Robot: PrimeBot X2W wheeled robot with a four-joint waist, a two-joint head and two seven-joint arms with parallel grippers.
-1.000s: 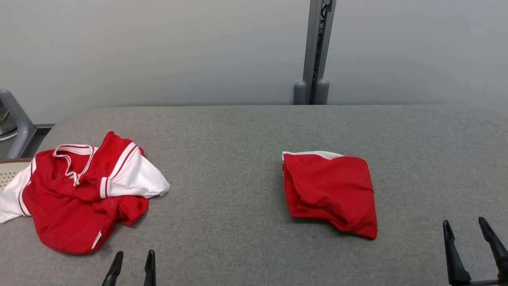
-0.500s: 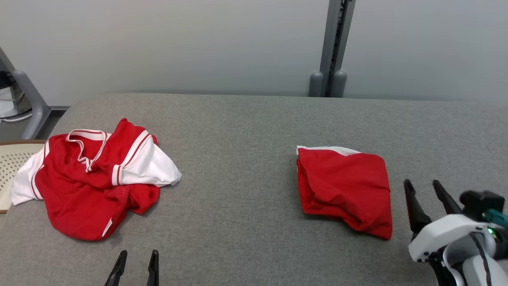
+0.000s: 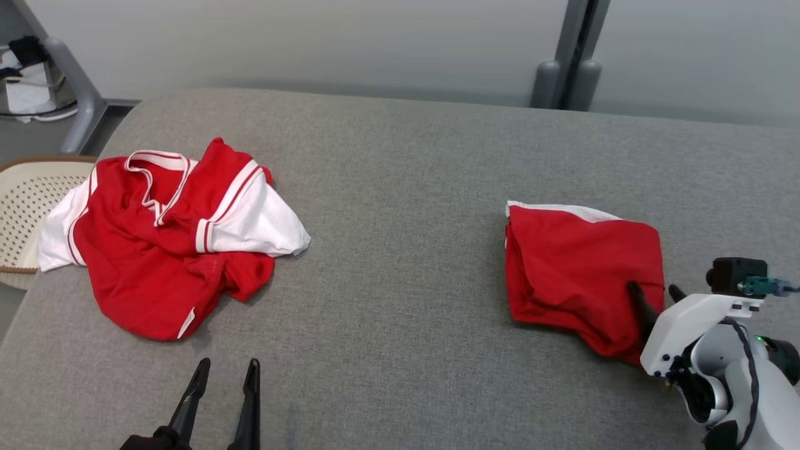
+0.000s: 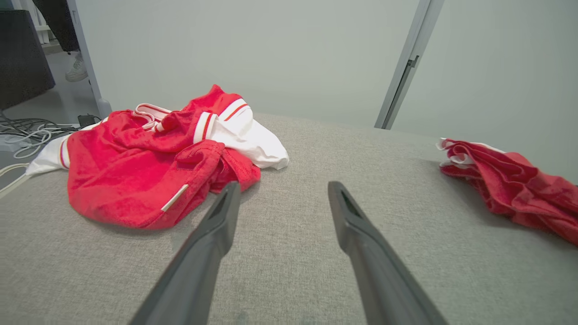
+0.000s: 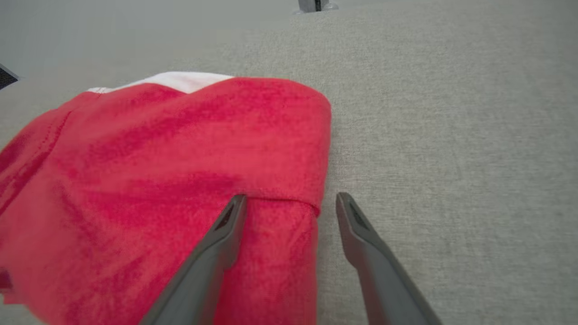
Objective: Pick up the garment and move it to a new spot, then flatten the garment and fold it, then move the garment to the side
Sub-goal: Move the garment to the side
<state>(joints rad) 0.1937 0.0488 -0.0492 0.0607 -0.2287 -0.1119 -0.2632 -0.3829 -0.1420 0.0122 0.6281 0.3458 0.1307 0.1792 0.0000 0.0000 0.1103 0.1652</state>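
R gripper (image 5: 291,198) was wide open, edge of folded red garment (image 5: 180,158) between its fingers; L gripper (image 4: 280,187) wide too, empty

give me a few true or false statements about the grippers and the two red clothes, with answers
1. The right gripper is open at the edge of the folded garment. True.
2. The left gripper grips the crumpled shirt. False: it is open, apart from the shirt, over the grey surface.
3. The crumpled shirt lies on the robot's left side. True.
4. The folded garment is all blue. False: it is red with a white strip.
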